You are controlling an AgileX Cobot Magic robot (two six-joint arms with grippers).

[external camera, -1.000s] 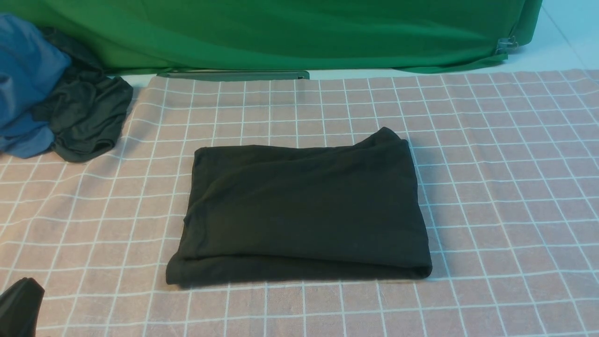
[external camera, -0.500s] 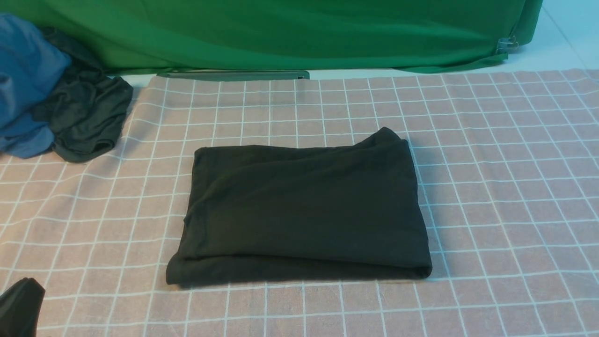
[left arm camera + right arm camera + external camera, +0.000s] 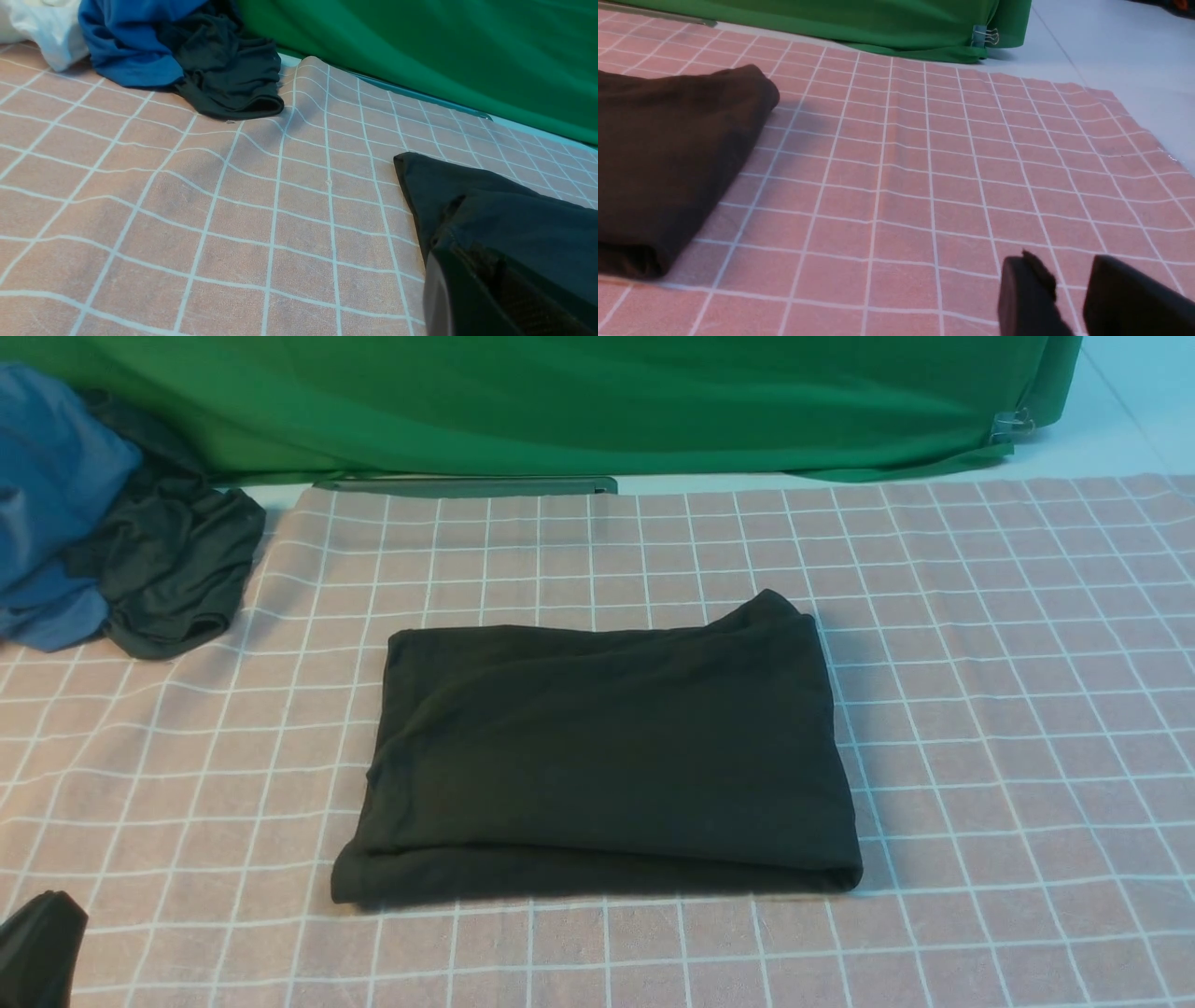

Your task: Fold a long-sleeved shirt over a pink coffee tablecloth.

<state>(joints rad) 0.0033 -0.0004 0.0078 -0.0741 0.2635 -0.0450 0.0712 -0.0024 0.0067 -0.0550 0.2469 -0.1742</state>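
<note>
The long-sleeved shirt (image 3: 607,756) lies folded into a black rectangle in the middle of the pink coffee tablecloth (image 3: 980,663). No print or label shows on it. My left gripper (image 3: 42,943) sits low at the near left corner, apart from the shirt. In the left wrist view its dark fingers (image 3: 467,289) are shut together, empty, with the shirt (image 3: 514,210) behind them. The right arm is out of the front view. In the right wrist view my right gripper (image 3: 1064,270) hovers open over bare tablecloth (image 3: 924,186), the shirt (image 3: 668,154) well off to its side.
A blue garment (image 3: 47,504) and a smaller dark grey garment (image 3: 168,569) are heaped at the far left edge, with something white (image 3: 42,28) beside them. A green cloth (image 3: 560,401) hangs along the back, held by a metal clip (image 3: 1008,427). Pale tabletop (image 3: 1120,420) shows at back right.
</note>
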